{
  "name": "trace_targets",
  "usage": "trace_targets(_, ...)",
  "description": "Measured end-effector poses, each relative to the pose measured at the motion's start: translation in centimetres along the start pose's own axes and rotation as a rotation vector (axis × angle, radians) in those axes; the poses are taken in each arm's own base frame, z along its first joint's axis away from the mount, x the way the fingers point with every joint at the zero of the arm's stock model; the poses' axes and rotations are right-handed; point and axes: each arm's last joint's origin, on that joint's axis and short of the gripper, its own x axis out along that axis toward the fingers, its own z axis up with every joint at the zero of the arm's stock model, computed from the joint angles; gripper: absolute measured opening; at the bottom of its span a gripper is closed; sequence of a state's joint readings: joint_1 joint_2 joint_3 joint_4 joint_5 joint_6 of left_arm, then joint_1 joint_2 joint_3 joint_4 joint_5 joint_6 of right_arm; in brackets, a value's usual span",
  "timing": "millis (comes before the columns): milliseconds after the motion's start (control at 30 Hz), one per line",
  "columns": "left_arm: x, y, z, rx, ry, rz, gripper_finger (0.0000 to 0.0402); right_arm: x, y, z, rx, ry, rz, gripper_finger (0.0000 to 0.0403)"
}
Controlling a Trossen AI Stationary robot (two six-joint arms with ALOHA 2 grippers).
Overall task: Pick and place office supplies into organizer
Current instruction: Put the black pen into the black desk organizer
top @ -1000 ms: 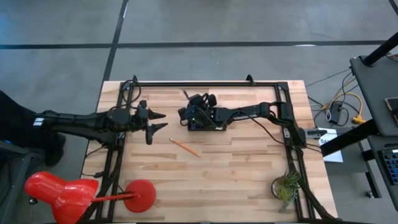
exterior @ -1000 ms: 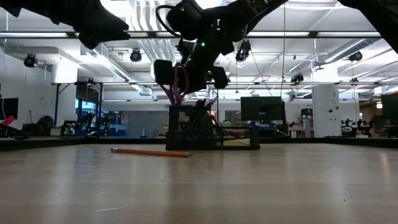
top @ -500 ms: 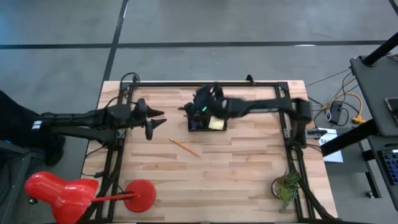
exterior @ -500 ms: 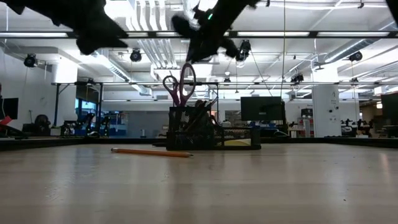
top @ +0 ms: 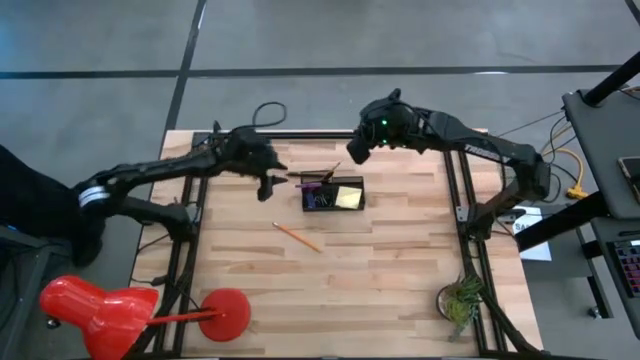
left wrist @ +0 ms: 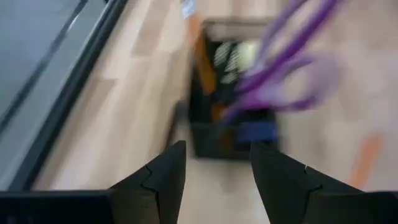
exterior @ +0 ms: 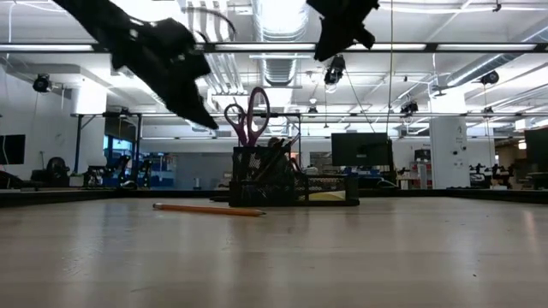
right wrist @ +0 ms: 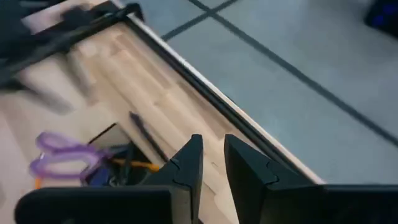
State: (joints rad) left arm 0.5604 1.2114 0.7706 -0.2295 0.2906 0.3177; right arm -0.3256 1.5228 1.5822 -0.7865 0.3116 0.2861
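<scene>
The left wrist view is blurred, so the contents of the organizer (top: 333, 194) are hard to sort there. Purple-handled scissors (exterior: 247, 114) stand upright in its taller section; a yellow sticky-note pad (top: 349, 197) lies in the lower one. An orange pencil (top: 297, 237) lies on the desk (top: 400, 280) near the organizer. The left end effector (top: 271, 181), released and empty, hangs just beside the organizer. The right end effector (top: 356, 152), nearly clenched and empty, hovers above the organizer's far side.

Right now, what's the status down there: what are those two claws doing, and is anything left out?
Left gripper open, empty, beside organizer. Right gripper empty, raised behind it. Scissors standing in organizer. Orange pencil on the table, nothing blocking it.
</scene>
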Motion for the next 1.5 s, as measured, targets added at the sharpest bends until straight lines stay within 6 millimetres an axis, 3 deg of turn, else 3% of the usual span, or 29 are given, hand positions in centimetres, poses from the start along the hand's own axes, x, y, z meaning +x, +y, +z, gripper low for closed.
trace_targets(200,4.4,4.4,-1.2,0.041,0.167,0.056,0.0164,0.1,-1.3,-0.3,-0.151,0.074,0.068,0.0059)
trace_targets(367,7.0,5.6,-1.2,0.055,0.269,0.001,0.0164,1.0,-2.2,-0.1,-0.18,0.101,0.142,0.0059)
trace_targets(467,7.7,5.7,-1.2,0.112,0.345,-0.057,0.0164,1.7,-3.0,0.0,-0.167,0.108,0.136,0.0059)
trace_targets(833,10.4,6.6,-2.3,0.07,0.469,-0.124,0.0164,3.2,-5.5,1.2,-0.043,0.059,0.161,0.0059)
trace_targets(1267,11.7,7.2,-3.5,0.061,0.543,-0.081,0.0161,3.4,-5.6,1.2,-0.006,0.062,0.168,0.0059)
trace_targets(1367,11.7,7.2,-3.5,0.063,0.538,-0.077,0.0139,3.4,-5.6,1.2,-0.003,0.062,0.166,0.0059)
trace_targets(1500,11.8,7.3,-3.4,0.07,0.524,-0.067,0.0079,3.4,-5.6,1.2,0.003,0.062,0.161,0.0059)
